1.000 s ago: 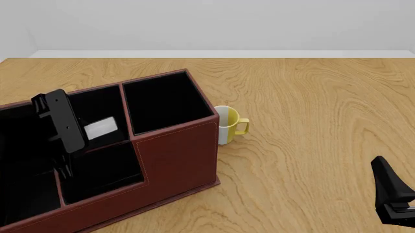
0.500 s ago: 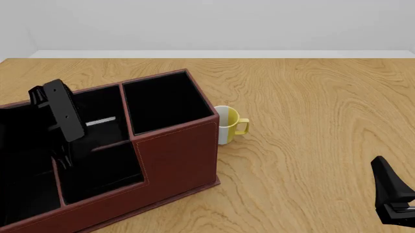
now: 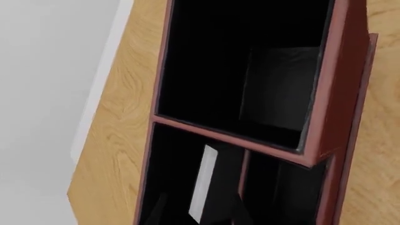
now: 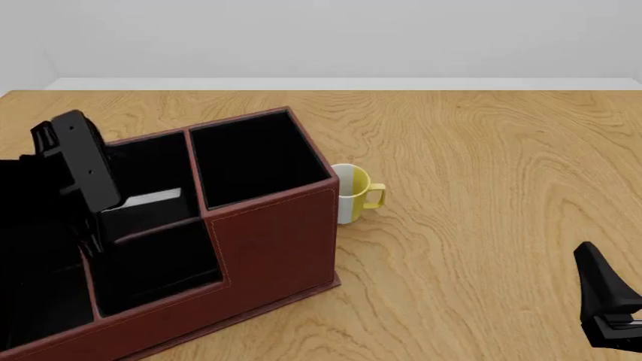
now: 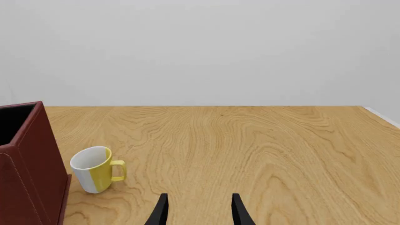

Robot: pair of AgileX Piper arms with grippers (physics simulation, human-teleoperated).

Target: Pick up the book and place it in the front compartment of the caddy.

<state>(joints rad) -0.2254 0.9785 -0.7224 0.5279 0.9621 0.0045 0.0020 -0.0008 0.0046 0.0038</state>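
Note:
The red-brown caddy (image 4: pixel 271 233) fills the left of the table in the front view. The black book (image 4: pixel 150 210) stands on edge in a middle cell, white page edge (image 4: pixel 152 198) up, leaning by the low divider behind the shallow front cell. My left gripper (image 4: pixel 95 242) hangs over that cell, raised, fingers spread and holding nothing. In the left wrist view the book (image 3: pixel 220 187) sits inside the caddy (image 3: pixel 325 117), between and beyond my fingertips (image 3: pixel 156 210). My right gripper (image 5: pixel 198 213) is open over bare wood and also shows at the front right (image 4: pixel 602 289).
A small yellow-and-white mug (image 4: pixel 351 193) stands against the caddy's right side and appears too in the right wrist view (image 5: pixel 93 169). Bare wooden tabletop stretches across the right half. A grey wall closes the far edge.
My left gripper has risen and shifted left, away from the book. The book stays in its cell, tipped a little differently. The right arm has not moved.

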